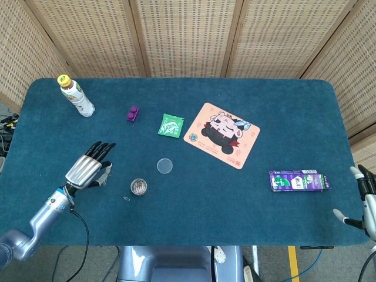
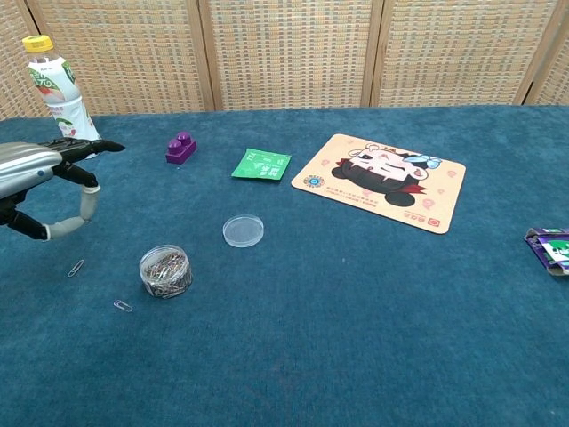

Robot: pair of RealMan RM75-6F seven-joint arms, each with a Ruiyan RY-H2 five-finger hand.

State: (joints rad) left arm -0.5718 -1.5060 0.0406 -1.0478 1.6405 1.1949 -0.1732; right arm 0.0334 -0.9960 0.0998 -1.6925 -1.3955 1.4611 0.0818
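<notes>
My left hand (image 1: 89, 169) hovers over the left part of the blue table, open, fingers stretched forward and apart, holding nothing. In the chest view this left hand (image 2: 44, 178) hangs raised above a loose paper clip (image 2: 76, 267). Just to its right stands a small clear jar of paper clips (image 1: 138, 187), also the jar (image 2: 165, 270) in the chest view. My right hand (image 1: 364, 200) shows only at the table's right edge, fingers apart and empty, near a purple box (image 1: 298, 180).
A clear round lid (image 2: 243, 230) lies beyond the jar, and another paper clip (image 2: 123, 305) lies in front of it. A drink bottle (image 1: 75, 96) stands far left. A purple brick (image 1: 133, 114), green packet (image 1: 171, 126) and cartoon mouse pad (image 1: 222, 134) lie further back.
</notes>
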